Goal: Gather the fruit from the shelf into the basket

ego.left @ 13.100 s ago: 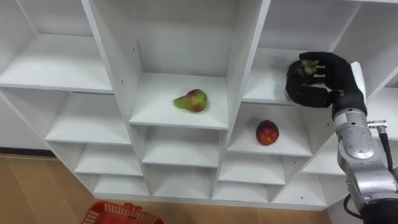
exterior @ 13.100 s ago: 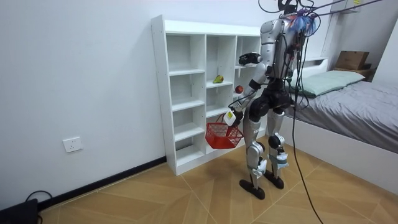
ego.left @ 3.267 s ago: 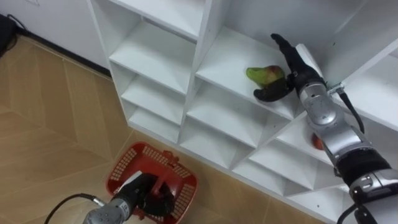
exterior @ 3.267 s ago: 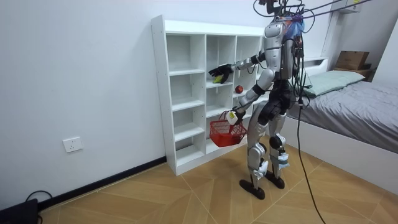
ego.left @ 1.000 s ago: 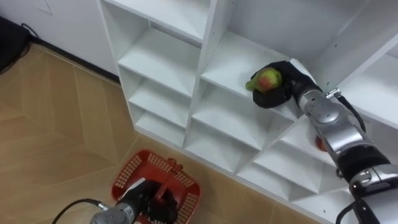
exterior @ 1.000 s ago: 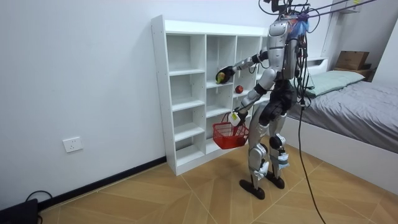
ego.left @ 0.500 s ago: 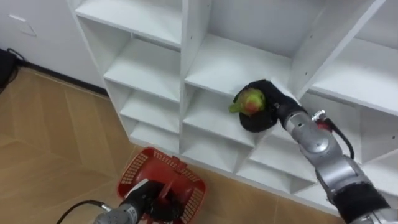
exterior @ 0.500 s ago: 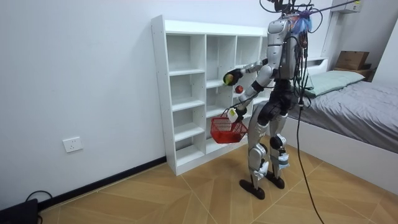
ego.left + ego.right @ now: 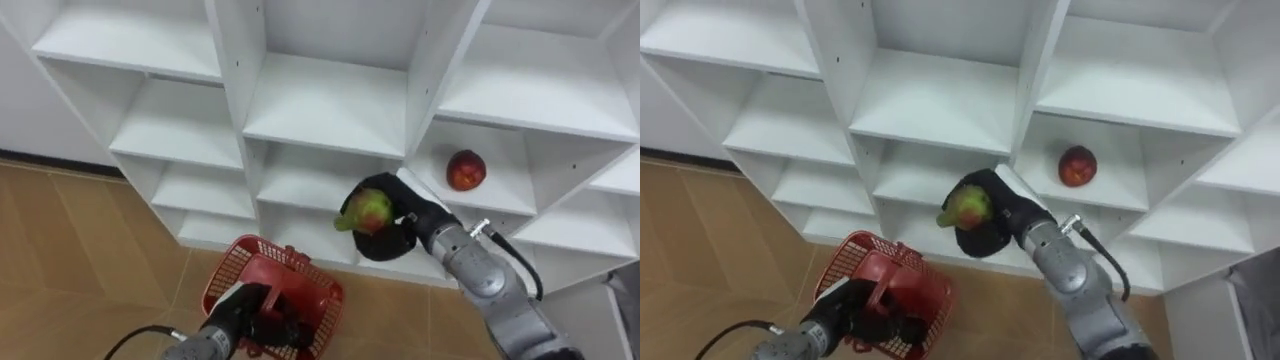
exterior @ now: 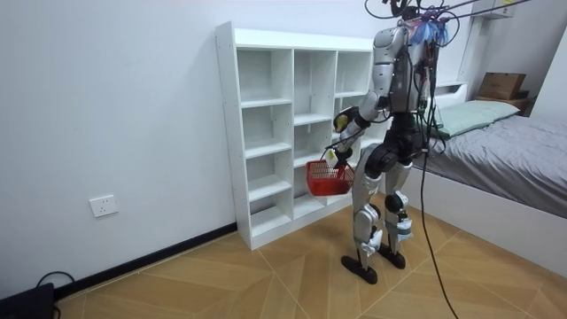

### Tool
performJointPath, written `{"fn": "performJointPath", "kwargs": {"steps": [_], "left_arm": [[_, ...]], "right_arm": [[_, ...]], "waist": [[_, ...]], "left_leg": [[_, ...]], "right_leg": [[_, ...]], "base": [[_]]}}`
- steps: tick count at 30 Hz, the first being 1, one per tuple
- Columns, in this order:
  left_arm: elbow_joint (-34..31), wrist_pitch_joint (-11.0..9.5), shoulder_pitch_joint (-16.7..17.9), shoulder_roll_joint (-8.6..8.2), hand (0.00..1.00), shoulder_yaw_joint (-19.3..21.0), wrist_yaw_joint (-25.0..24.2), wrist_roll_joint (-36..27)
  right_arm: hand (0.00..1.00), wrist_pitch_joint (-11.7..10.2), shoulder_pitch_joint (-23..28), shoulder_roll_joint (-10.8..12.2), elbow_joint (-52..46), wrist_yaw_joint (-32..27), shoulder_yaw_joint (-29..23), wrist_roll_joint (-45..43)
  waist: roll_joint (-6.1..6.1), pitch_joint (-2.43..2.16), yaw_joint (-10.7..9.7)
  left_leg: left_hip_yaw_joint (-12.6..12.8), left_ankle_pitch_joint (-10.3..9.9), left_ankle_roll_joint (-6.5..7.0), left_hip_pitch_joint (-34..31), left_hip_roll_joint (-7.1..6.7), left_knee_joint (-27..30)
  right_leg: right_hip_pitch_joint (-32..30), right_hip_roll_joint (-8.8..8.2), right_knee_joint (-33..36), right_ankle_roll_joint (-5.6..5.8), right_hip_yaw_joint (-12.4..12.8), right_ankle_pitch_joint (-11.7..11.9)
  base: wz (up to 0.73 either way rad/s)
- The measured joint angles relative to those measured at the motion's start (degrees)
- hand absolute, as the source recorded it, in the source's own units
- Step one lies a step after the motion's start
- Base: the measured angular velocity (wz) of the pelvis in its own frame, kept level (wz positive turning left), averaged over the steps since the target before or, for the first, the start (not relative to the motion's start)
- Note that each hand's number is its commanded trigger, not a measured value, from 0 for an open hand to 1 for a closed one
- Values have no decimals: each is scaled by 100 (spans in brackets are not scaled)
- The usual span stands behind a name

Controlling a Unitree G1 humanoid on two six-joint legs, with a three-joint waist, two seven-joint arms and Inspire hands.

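Note:
A green-and-red pear [image 9: 368,210] sits in my black right hand [image 9: 395,232], whose fingers curl round it. The hand holds the pear in front of the white closet [image 9: 330,105], above and to the right of the red mesh basket [image 9: 312,277]. My left hand [image 9: 238,312] is shut on the basket's handle and holds it up off the floor. A red apple [image 9: 465,170] lies in a right-hand compartment, behind and above my right forearm. In the room view I stand facing the closet [image 10: 266,133] with the basket [image 10: 330,180] at hip height.
The closet's other compartments around the apple hold nothing. Wooden floor [image 9: 60,260] runs below the closet on the left. A bed [image 10: 496,133] stands close behind me on the room view's right.
My right hand closed on the pear, drew it off the middle shelf and brought it down toward the basket. The left hand has lifted the basket higher. The head view has shifted.

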Motion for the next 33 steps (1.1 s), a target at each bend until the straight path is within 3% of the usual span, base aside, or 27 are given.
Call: {"fn": "performJointPath", "kwargs": {"steps": [4,7,9,12,23,33], "left_arm": [[-197,-55,7,-62,100,-46,12,-72],[-326,-144,-5,-62,100,-71,19,-77],[-329,-310,-23,-79,100,-136,20,-78],[-328,-355,-22,-74,100,-180,1,-85],[-357,-370,-26,-104,100,-363,-239,-730],[-707,-482,-25,-53,100,-673,-274,-756]], "right_arm": [[100,-4,226,37,5,36,77,-80],[100,-51,257,26,58,27,66,-220],[100,-134,255,13,176,9,66,-269],[100,-225,251,9,478,-43,67,-266],[100,-273,213,-16,1174,-114,72,-239],[100,-326,176,-5,1494,-388,76,-230]], "waist": [[52,24,-107],[122,20,-168],[174,17,-214],[223,17,-263],[233,16,-255],[288,25,-252]], "left_leg": [[-4,-9,10,-53,-9,2],[2,-16,18,-61,-17,-3],[7,-16,19,-50,-20,-14],[6,-16,18,-51,-20,-22],[24,-20,21,-123,-18,5],[36,-19,21,-138,-16,-6]], "right_leg": [[-43,-19,-10,7,-24,2],[-53,-18,-14,13,-17,0],[-52,-21,-14,15,-10,-2],[-54,-21,-15,18,-5,-3],[-137,-20,12,26,-5,-10],[-176,-21,28,25,1,-13]], "base": [[0],[-2],[0],[0],[0],[0]]}}
